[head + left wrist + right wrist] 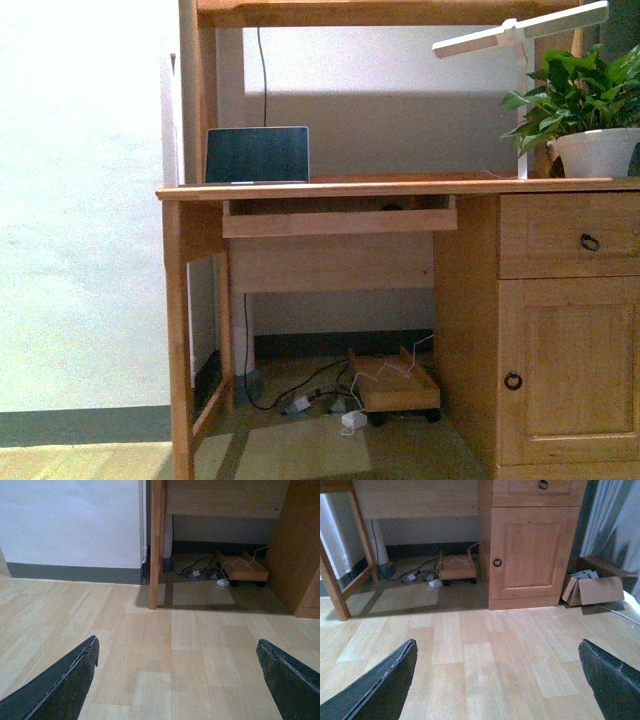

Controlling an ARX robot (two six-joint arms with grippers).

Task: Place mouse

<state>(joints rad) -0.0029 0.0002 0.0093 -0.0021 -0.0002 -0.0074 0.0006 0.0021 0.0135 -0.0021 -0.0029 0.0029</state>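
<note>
The left gripper [176, 642] hangs low over the plank floor [150, 675] with its dark fingers [65, 680] spread wide and nothing between them. The right gripper [497, 642] is the same, wide and empty, so neither one holds the task's thing. Both point at the floor in front of the desk, which reads as a resting pose with the arms kept down and clear of the furniture (neither arm shows in the front view at all). Further out, the left wrist view takes in the desk's left leg [156, 545] and the low wooden trolley [243, 569] with white cables around it under the desk. The right wrist view alone shows the cupboard door [530, 555] in full and an open cardboard box [592, 587] on the floor to its right. Only the front view reaches the counter [330, 187]. There a laptop [257, 154] stands open at the far left, a potted plant [580, 100] sits at the right under a white lamp [520, 35], and a pull-out tray [340, 222] sits just below the top. The mouse [392, 208] may be the small dark shape lying on that tray, though it is too small to be sure. If it is, it would have to be picked up from there first, with the counter beside the laptop the likely place for it
</note>
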